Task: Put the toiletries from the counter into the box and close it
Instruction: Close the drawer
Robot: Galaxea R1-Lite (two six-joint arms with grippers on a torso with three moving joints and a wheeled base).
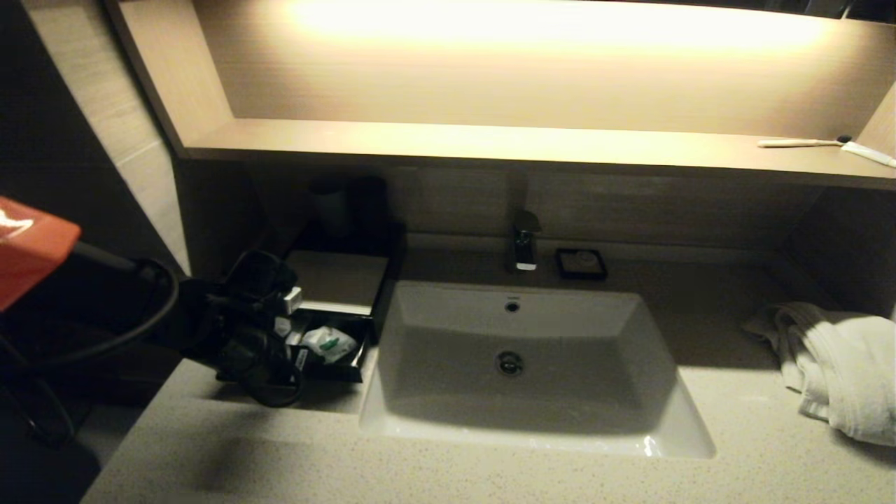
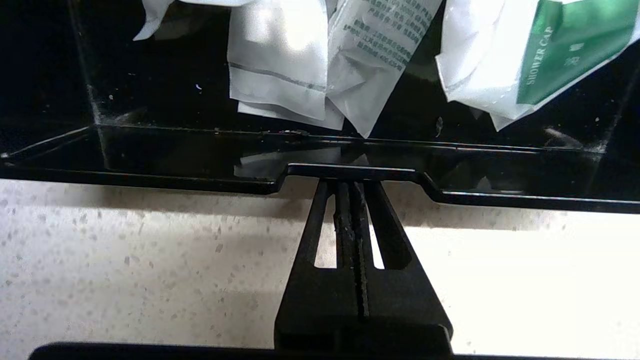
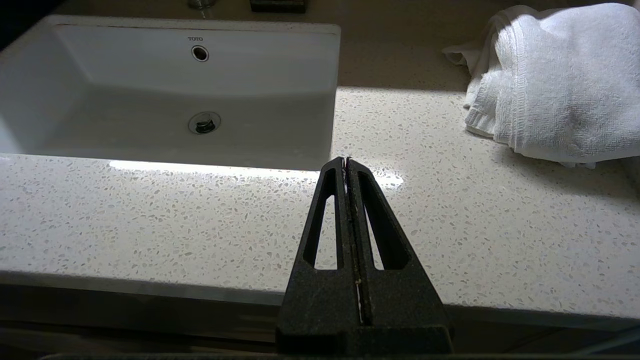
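The black box (image 1: 339,280) stands on the counter (image 1: 490,476) left of the sink, its front drawer (image 1: 336,371) slid out. White sachets with green marks (image 1: 329,343) lie inside the drawer. In the left wrist view they show as white packets (image 2: 280,65) and a green shower-cap sachet (image 2: 550,50) behind the drawer's front wall (image 2: 150,172). My left gripper (image 2: 351,182) is shut and empty, its tips against the notch in that wall; in the head view it (image 1: 294,360) is at the drawer's front left. My right gripper (image 3: 346,161) is shut and empty above the counter's front edge.
The white sink (image 1: 518,364) fills the middle, with a faucet (image 1: 525,245) and a small black soap dish (image 1: 581,264) behind it. A white towel (image 1: 840,371) lies at the right. A bare toothbrush (image 1: 798,143) lies on the lit shelf.
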